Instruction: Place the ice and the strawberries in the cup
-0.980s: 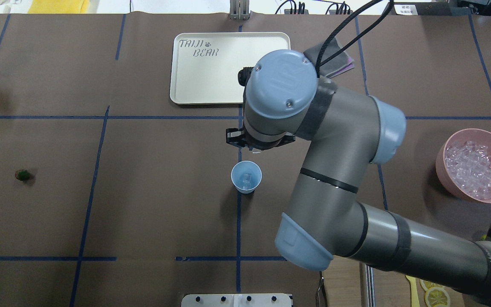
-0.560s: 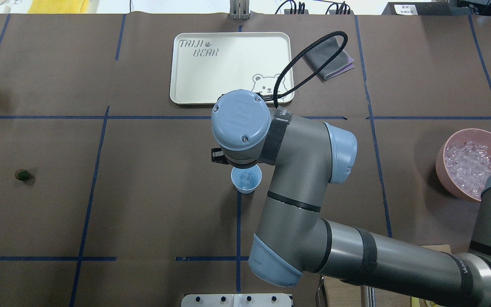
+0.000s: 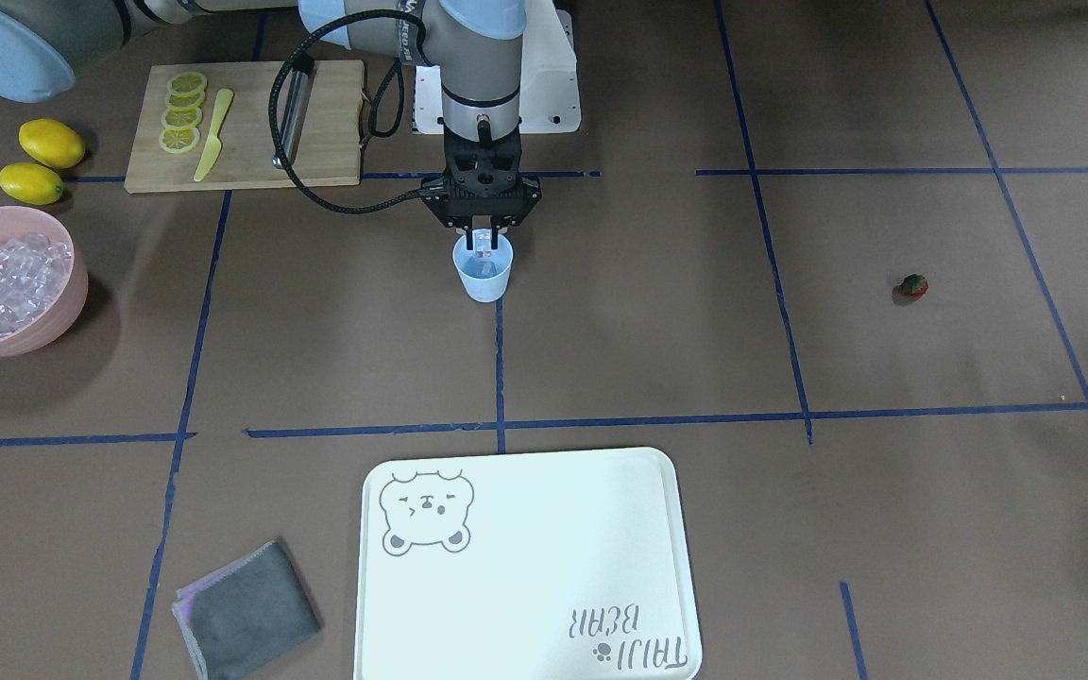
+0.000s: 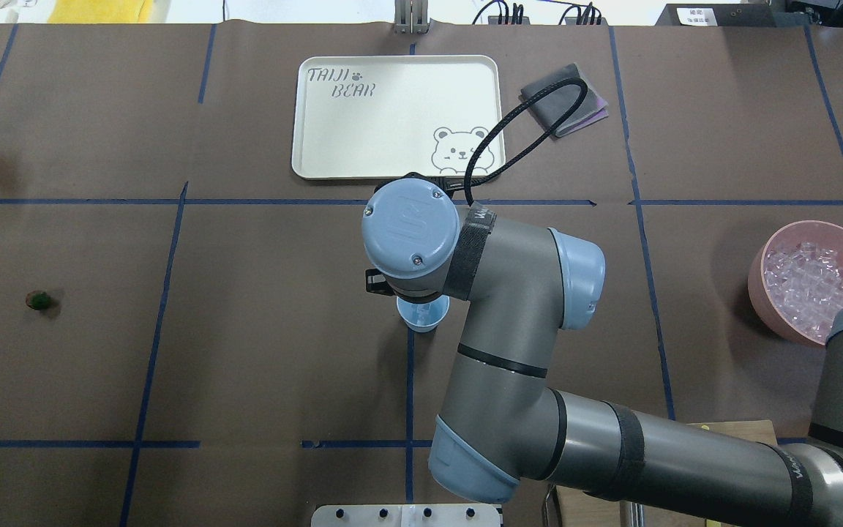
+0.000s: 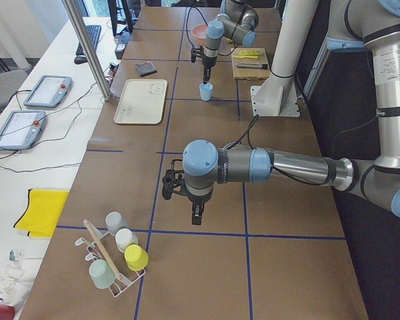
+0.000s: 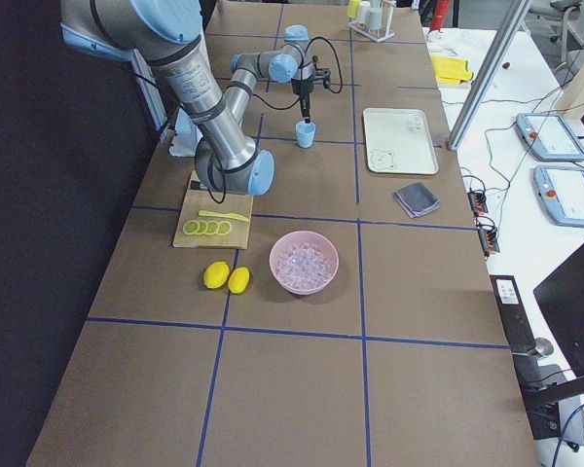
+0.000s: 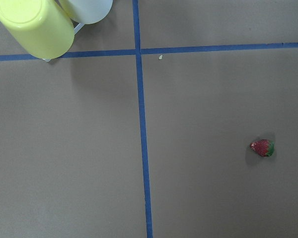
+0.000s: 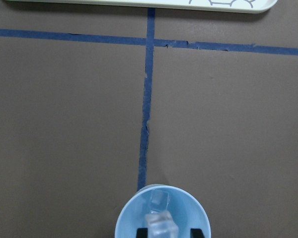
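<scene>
Right gripper (image 3: 487, 244): directly over the small pale light-blue plastic cup (image 3: 484, 279), fingers opening to release a clear glassy ice cube (image 8: 161, 225).
Cup: upright on the centre blue tape line (image 3: 499, 359), another small clear ice cube (image 8: 159, 200) at its bottom.
Tiny red strawberry (image 3: 912, 284): on the brown table (image 3: 695, 331), well apart to the left.
Left gripper (image 5: 195, 219): above the table's left end; empty, whether open or closed cannot be told.
Large pink bowl (image 3: 62, 302) of ice: right.
Cream rectangular tray (image 4: 392, 117): far.

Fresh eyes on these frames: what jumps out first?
The right gripper hangs over the light-blue cup at the table's centre, releasing an ice cube at its mouth, with another cube already inside. A pink bowl heaped with ice sits toward the robot's right end. One tiny strawberry lies alone on the robot's left side.
</scene>
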Controlling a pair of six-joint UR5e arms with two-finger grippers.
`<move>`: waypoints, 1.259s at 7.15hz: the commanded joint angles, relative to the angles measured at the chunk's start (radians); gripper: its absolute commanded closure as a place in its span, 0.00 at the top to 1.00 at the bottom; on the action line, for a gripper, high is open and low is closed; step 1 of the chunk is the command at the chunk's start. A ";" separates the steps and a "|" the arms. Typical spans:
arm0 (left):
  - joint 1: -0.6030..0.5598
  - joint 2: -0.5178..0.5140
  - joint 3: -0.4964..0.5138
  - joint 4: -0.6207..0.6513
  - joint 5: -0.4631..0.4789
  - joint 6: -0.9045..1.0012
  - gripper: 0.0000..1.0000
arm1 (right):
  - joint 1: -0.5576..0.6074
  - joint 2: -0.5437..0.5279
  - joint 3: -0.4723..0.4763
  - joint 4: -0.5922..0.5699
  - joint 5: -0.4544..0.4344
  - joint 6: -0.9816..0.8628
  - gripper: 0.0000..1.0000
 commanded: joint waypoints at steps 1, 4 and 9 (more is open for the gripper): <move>0.000 0.000 0.000 0.000 0.000 0.000 1.00 | 0.000 0.002 0.004 0.000 -0.003 -0.003 0.99; 0.000 -0.006 -0.021 -0.002 0.000 0.000 1.00 | 0.100 -0.013 0.054 -0.009 0.045 -0.102 0.99; 0.000 -0.008 -0.038 0.000 0.006 -0.011 1.00 | 0.605 -0.336 0.194 -0.008 0.460 -0.801 0.99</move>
